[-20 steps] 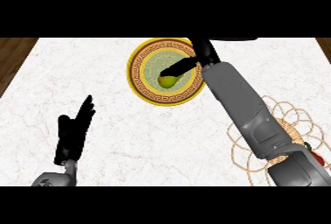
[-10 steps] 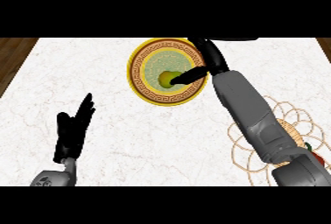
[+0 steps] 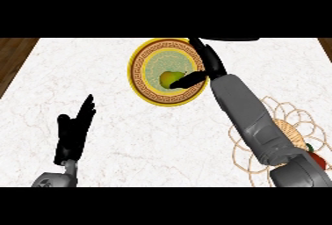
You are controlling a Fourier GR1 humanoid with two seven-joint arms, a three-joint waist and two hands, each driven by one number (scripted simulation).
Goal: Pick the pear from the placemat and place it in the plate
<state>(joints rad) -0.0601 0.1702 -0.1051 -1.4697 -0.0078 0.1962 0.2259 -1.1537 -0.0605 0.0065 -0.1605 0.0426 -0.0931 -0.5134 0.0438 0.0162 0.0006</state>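
Observation:
The yellow-green pear (image 3: 169, 79) lies inside the round plate (image 3: 135, 75), which has a yellow rim, a brown key-pattern band and a pale green centre. My right hand (image 3: 209, 66) is over the plate's right side, open, with its fingers straight and pointing toward the far edge. Its thumb (image 3: 191, 79) reaches left to the pear's right side; I cannot tell whether it touches. The beige lace placemat (image 3: 296, 125) lies at the right, partly hidden by my right forearm. My left hand (image 3: 73, 131) rests open at the lower left, fingers up.
A small red and orange thing (image 3: 318, 158) shows at the placemat's right edge beside my right forearm. The white marble counter (image 3: 97, 66) ends in a dark wooden strip (image 3: 13, 50) at the far left.
My right hand's fingers have straightened and drawn off the pear toward the right, so more of the pear shows on the plate. The left hand has stayed still.

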